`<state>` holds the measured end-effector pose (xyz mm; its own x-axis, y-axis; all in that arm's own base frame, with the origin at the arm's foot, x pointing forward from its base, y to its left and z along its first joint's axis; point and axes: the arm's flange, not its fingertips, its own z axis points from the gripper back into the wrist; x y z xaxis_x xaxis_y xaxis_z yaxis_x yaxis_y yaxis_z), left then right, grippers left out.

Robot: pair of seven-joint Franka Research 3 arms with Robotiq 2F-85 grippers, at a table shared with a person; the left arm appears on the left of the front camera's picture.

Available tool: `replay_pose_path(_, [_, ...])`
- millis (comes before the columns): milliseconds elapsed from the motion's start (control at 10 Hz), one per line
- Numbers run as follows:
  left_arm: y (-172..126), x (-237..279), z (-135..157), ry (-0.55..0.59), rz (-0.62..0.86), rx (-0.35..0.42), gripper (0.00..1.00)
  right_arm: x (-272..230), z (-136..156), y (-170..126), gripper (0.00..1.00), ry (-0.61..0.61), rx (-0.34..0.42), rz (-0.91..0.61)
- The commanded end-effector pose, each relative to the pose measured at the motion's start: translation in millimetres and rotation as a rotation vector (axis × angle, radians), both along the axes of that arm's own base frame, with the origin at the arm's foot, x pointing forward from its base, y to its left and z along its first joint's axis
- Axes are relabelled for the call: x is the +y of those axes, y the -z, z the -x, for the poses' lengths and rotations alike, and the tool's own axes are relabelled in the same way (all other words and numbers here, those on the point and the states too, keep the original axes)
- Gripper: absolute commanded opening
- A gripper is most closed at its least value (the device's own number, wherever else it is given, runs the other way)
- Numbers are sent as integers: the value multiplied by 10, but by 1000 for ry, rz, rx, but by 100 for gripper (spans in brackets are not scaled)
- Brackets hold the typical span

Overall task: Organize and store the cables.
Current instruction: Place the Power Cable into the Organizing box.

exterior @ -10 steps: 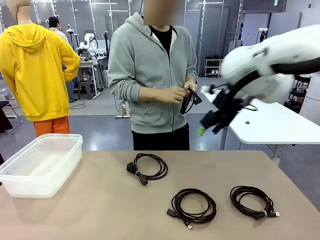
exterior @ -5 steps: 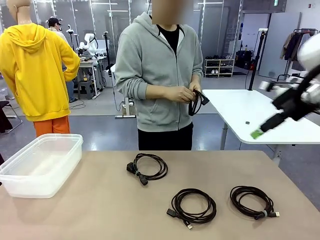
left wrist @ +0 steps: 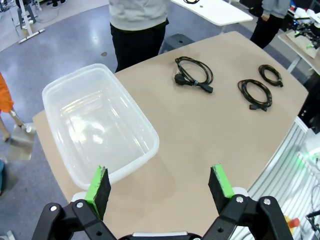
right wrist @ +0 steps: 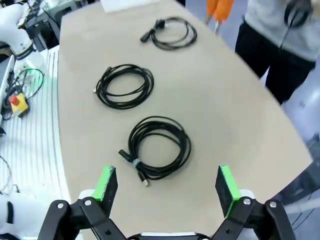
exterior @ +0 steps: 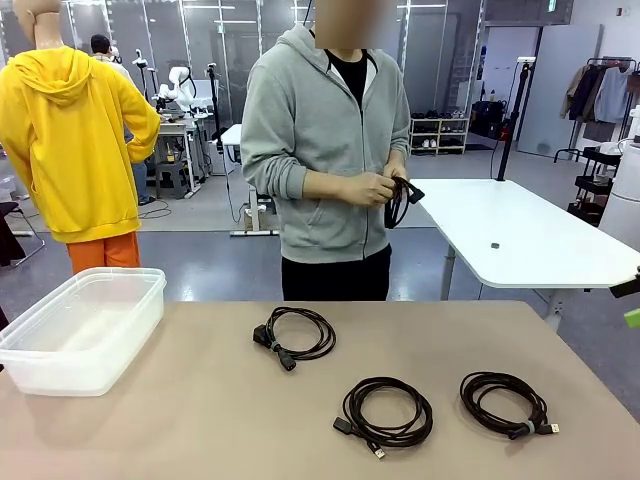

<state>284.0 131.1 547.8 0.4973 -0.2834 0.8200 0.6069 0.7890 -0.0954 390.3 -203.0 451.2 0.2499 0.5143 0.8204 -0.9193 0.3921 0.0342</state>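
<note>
Three coiled black cables lie on the tan table (exterior: 200,420): one at the middle (exterior: 295,335), one nearer the front (exterior: 388,410), one at the right (exterior: 505,400). The person at the far side holds a fourth coiled cable (exterior: 398,200) in both hands. My left gripper (left wrist: 160,185) is open, high above the table's left end and the clear bin (left wrist: 135,107), far from the cables (left wrist: 195,74). My right gripper (right wrist: 167,185) is open to the right of the right-hand cable (right wrist: 160,145), with the other two (right wrist: 125,85) (right wrist: 172,32) beyond it. One of its green pads (exterior: 632,318) shows at the right edge.
The clear plastic bin (exterior: 70,352) stands at the table's left end with nothing in it. A white table (exterior: 520,235) stands behind the person on the right. A red stop button (right wrist: 19,104) and wires lie beside the table.
My right arm has swung away from in front of the person to the right edge of the front view. The person has shifted slightly right, still holding the cable.
</note>
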Motion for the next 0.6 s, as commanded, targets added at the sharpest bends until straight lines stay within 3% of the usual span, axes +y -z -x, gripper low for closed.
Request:
replay_pose_path(0, [0, 0, 0, 0, 0, 0, 100, 14, -148, 256, 100, -58, -104, -101])
replay_pose_path(100, [-46, -262, -149, -145, -96, -31, 100, 0, 0, 0, 100, 0, 0, 0])
replay_pose_path(200, [-118, -616, -237, -76, -119, -23, 100, 0, 0, 0, 100, 0, 0, 0])
replay_pose_path(500, [-126, -1734, -580, -125, -175, 86, 100, 0, 0, 0, 100, 0, 0, 0])
